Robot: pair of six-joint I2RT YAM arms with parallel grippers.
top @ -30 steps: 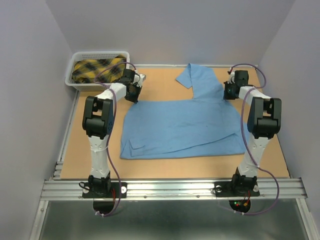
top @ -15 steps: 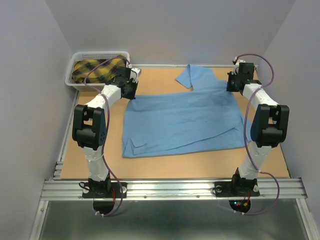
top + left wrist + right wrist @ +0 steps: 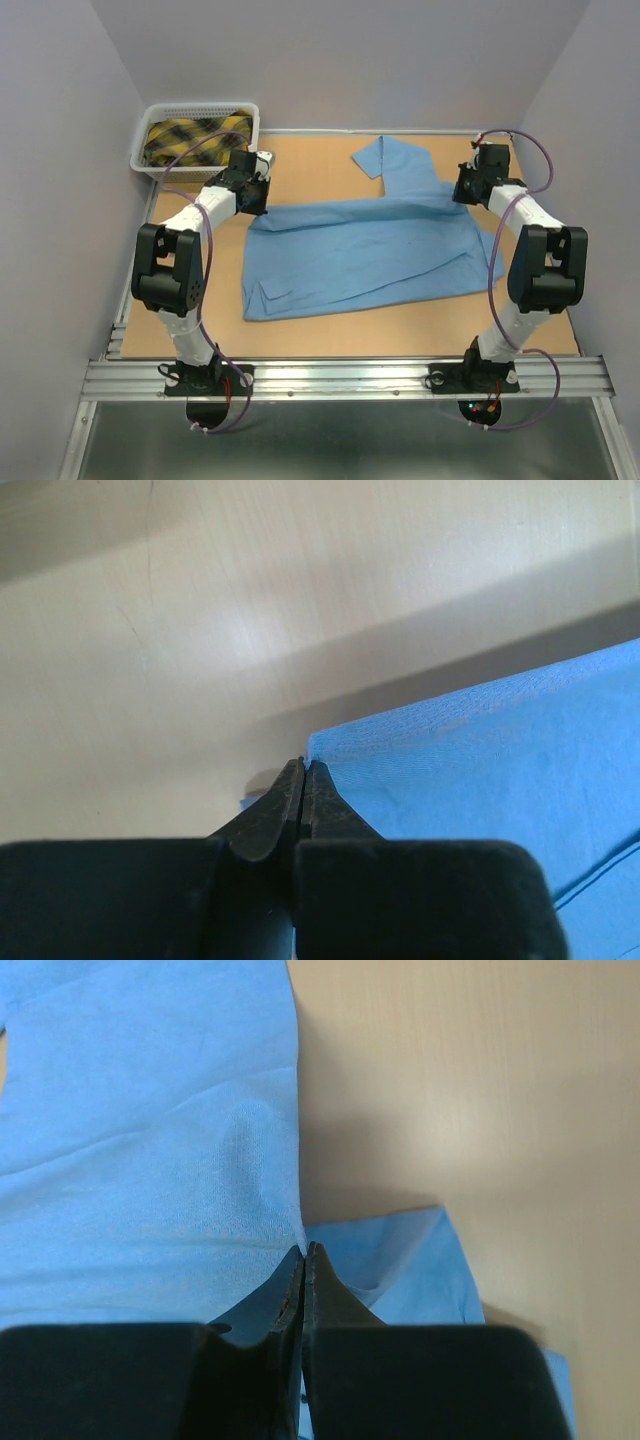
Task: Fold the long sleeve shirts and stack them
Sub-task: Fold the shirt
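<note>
At the far left a white basket point(image 3: 143, 152) holds a plaid cloth point(image 3: 195, 135), just beyond the left gripper point(image 3: 303, 770). That gripper's fingers are pressed together on the far-left corner of the blue shirt point(image 3: 365, 250). The cloth spreads away to the right of the fingertips, and only a sliver of it shows on their left. The bite looks to be at the very tips, so a sharp tug could pull the corner free and drop that side of the fold.

The shirt lies spread on the table point(image 3: 350, 335) between the two arms. Its far edge is raised into a ridge running from one set of fingers to the other.

The right gripper point(image 3: 304, 1252) is also clamped on the shirt, with cloth on both sides of the closed fingers. A sleeve point(image 3: 395, 165) lies flat on the table beyond and to the left of these fingers. If the arms carry the edge toward the near side, this loose sleeve may drag and bunch under the fold. If one arm travels faster than the other, the edge would land crooked.
</note>
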